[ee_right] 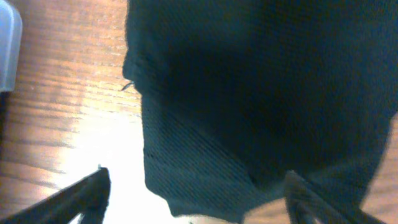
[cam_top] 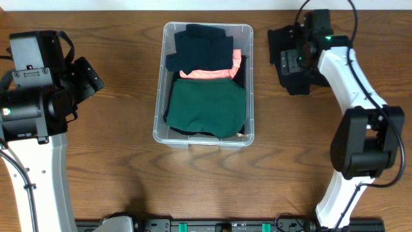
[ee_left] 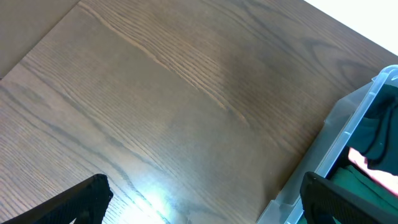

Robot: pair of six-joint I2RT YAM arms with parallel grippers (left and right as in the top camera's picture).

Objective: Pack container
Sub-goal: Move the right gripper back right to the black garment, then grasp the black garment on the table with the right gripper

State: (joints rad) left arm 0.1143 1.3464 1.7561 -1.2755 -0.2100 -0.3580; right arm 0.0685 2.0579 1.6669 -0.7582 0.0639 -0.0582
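Container [cam_top: 193, 141], clear rounded plastic, folded cloth [cam_top: 206, 106] inside

Wooden table [cam_top: 116, 161]: brown, with straight grain; a patch of glare is seen on it in the left wrist view. Green garment [cam_top: 206, 109]: folded, laid flat. Pink garment [cam_top: 206, 74]: shown only as a strip between the green garment and a dark navy garment [cam_top: 203, 45], which is bunched beyond it. Dark knitted cloth [ee_right: 261, 93]: spread on the table, its edge uneven. Black rail [cam_top: 219, 225]: fixed along the near table edge, with green fittings.
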